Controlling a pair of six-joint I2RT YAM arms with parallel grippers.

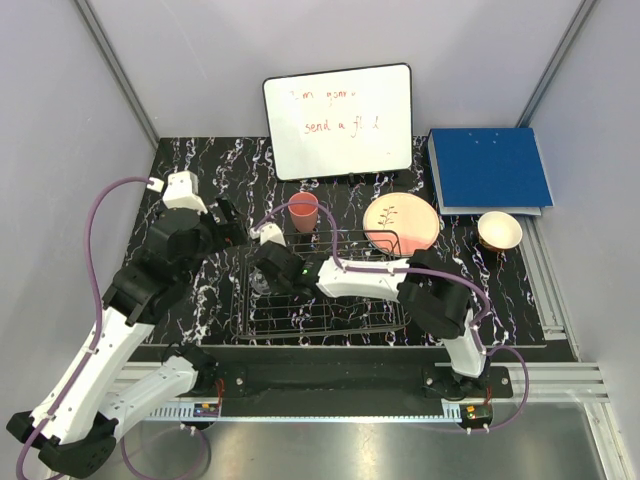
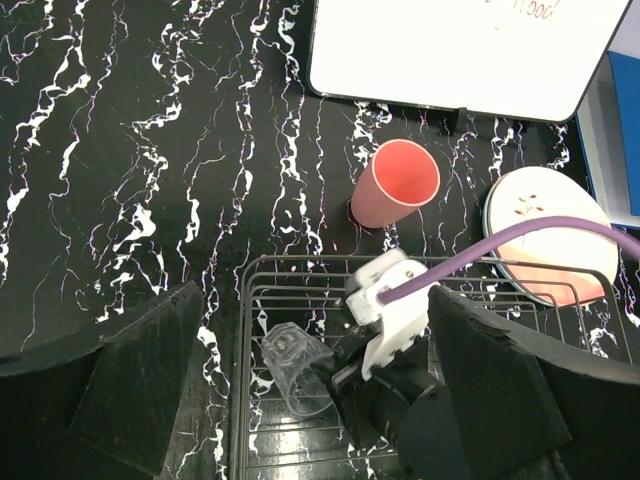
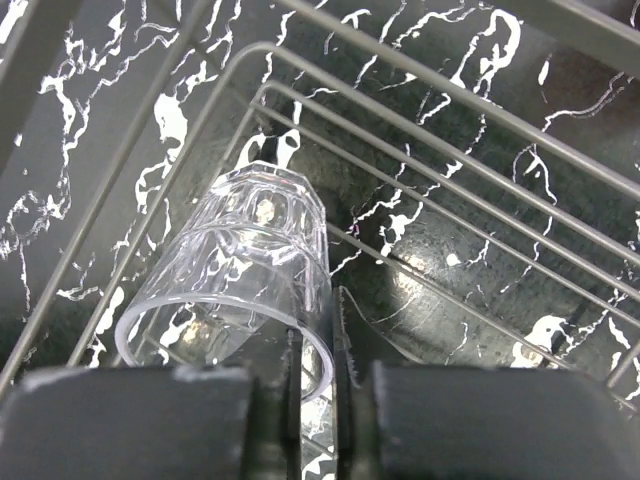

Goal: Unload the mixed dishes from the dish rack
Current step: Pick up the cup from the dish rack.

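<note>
The small clear glass (image 3: 255,270) lies on its side at the left end of the dish rack (image 1: 340,318), which sits along the middle of the table's (image 1: 200,160) near edge. Its open mouth faces the right end effector (image 3: 315,400), which has reached across from the right. The two pads are pressed almost together on the rim, with what looks like one pad inside the mouth and one outside. That is probably the only workable hold on a tipped glass lying between wires. The left end effector (image 1: 228,225) hangs spread wide and empty over the table just beyond the rack's left far corner, clear of the other arm's reach. Beyond the rack the pink cup (image 1: 303,212) stands upright. The pink-banded plate (image 1: 400,225) lies flat by the rack's right far corner, and the cream bowl (image 1: 498,231) sits toward the right edge. Whether the plate's near edge rests on the rack wire cannot be told. The blue-banded plate shows in no view. From above, the right arm covers the glass, and its clear wall nearly vanishes against the marbled top.
</note>
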